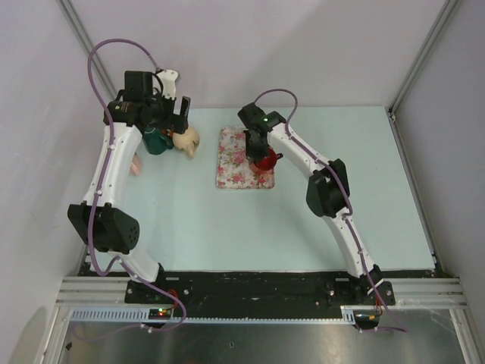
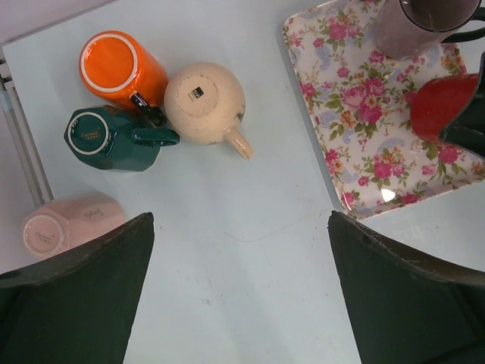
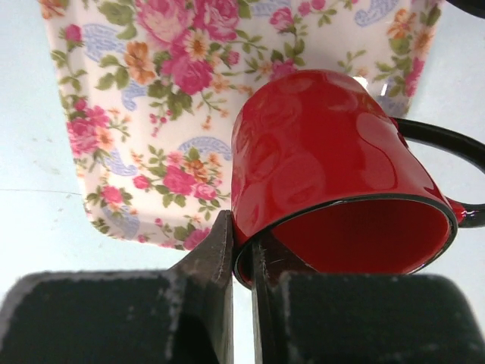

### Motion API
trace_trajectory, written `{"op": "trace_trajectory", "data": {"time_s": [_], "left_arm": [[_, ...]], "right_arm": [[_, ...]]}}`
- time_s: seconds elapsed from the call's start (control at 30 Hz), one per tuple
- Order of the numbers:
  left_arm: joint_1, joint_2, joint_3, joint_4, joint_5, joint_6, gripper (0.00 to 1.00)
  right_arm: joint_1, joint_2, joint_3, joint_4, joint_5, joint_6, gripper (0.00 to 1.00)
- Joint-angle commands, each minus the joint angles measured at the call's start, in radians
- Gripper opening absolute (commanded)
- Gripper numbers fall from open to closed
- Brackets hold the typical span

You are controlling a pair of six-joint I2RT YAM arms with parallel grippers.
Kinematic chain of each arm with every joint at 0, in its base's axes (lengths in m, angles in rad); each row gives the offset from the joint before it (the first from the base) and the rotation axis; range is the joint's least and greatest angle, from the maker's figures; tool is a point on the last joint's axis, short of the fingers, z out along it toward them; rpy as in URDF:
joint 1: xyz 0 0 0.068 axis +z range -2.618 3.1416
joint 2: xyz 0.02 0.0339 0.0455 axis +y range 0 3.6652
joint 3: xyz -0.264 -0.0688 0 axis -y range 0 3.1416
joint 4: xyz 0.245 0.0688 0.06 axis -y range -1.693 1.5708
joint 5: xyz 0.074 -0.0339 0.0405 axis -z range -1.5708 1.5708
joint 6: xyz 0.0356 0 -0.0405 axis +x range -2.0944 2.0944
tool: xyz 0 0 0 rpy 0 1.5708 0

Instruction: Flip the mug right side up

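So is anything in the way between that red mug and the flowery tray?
Nothing visible. The right tool pinches the red mug by its rim, holding it tilted over the tray. A purple mug stands on the tray too, but apart from it.

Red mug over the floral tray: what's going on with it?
The right gripper is shut on the rim of the red mug, holding it tilted over the floral tray, not yet upright. The left gripper hangs open, holding nothing, above the table near four base-up mugs: orange, green, cream and pink.
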Motion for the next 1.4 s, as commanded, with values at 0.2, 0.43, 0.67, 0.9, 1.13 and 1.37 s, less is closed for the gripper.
{"op": "trace_trajectory", "data": {"time_s": [0.2,0.43,0.67,0.9,1.13,1.37], "left_arm": [[0.004,-0.052,-0.009,0.021,0.031,0.027,1.00],[0.005,-0.061,-0.010,0.022,0.039,0.034,1.00],[0.016,-0.069,-0.011,0.022,0.043,0.039,0.99],[0.020,-0.056,-0.038,0.019,0.058,0.147,0.98],[-0.036,-0.055,-0.211,0.016,0.050,0.734,0.98],[-0.076,0.023,-0.342,0.021,0.084,1.520,0.98]], "right_arm": [[-0.058,0.036,0.061,0.096,-0.032,0.064,0.32],[-0.066,0.052,0.054,0.210,-0.036,0.087,0.44],[-0.073,0.064,0.051,0.264,-0.004,0.093,0.45],[-0.067,0.008,0.049,0.263,-0.023,0.073,0.48],[-0.068,-0.244,-0.129,0.341,-0.151,-0.117,0.82],[-0.080,-0.527,-0.430,0.485,-0.277,-0.284,0.99]]}}
